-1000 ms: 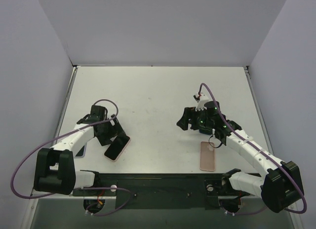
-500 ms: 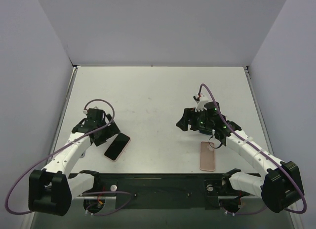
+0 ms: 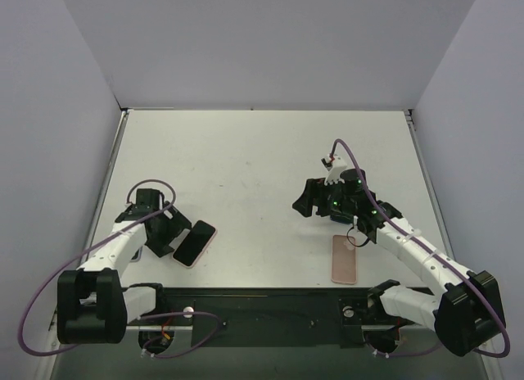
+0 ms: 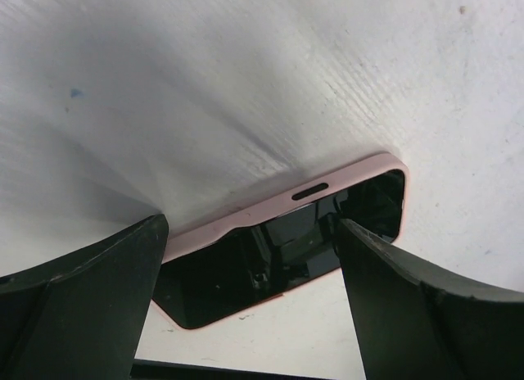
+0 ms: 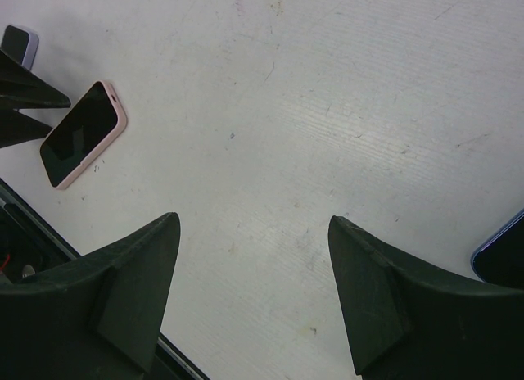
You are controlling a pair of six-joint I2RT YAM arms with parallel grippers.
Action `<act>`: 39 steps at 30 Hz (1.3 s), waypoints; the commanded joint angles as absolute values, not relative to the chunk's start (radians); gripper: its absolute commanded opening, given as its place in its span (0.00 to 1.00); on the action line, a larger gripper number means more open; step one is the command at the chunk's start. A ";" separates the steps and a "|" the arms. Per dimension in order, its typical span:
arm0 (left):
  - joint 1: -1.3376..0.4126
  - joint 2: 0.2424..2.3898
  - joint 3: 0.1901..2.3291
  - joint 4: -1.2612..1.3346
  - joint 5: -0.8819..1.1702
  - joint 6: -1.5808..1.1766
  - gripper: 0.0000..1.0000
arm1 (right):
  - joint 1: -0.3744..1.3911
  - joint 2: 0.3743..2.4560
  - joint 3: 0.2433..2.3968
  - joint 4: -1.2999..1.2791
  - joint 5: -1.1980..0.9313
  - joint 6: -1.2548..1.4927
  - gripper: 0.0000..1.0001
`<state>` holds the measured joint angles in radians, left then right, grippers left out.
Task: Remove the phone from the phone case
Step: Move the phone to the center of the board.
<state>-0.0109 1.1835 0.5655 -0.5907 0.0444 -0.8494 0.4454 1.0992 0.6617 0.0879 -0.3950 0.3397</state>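
The phone lies screen up on the table, at about 7 o'clock of the tabletop in the top view. It sits inside the pink case, whose rim runs all round the dark glass, and its long side runs slantwise.

The left gripper is low over the table, with the phone just beside it at its 4 o'clock. In the left wrist view the left gripper is spread wide and grips nothing. One finger sits at 8 o'clock of that view and the other at 4 o'clock. The cased phone lies across the gap just past their tips. Whether a tip touches the case cannot be told.

The right gripper hangs at about 3 o'clock of the tabletop, well apart from the phone. Its wrist view shows the right gripper also parted wide and empty, with bare table between the fingers and the phone far off at 10 o'clock.

A pink slab lies flat at 5 o'clock of the right gripper. A pale blue slab lies near the left arm, partly hidden.
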 commanded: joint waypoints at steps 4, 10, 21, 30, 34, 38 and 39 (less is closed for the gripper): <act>-0.102 1.091 0.477 -0.568 0.147 -0.979 0.97 | 0.439 1.072 0.649 0.132 -0.416 0.341 0.68; -0.303 1.057 0.498 -0.572 0.082 -1.040 0.97 | 0.439 1.074 0.647 0.135 -0.417 0.341 0.68; -0.474 1.307 0.676 -0.617 -0.129 -0.957 0.97 | 0.439 1.071 0.643 0.141 -0.423 0.344 0.68; -0.540 1.502 0.765 -0.690 -0.232 -0.957 0.97 | 0.439 1.077 0.643 0.143 -0.422 0.345 0.68; -0.581 1.574 0.792 -0.701 -0.281 -0.968 0.97 | 0.437 1.080 0.646 0.140 -0.420 0.342 0.68; -0.589 1.621 0.769 -0.667 -0.285 -0.971 0.91 | 0.437 1.085 0.646 0.137 -0.416 0.342 0.68; -0.589 1.626 0.764 -0.648 -0.282 -0.960 0.83 | 0.439 1.086 0.646 0.135 -0.413 0.342 0.68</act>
<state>-0.5823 1.5330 0.8230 -0.7357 -0.1940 -0.9642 0.4446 1.0966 0.6476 0.1032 -0.4088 0.3431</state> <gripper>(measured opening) 0.932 0.677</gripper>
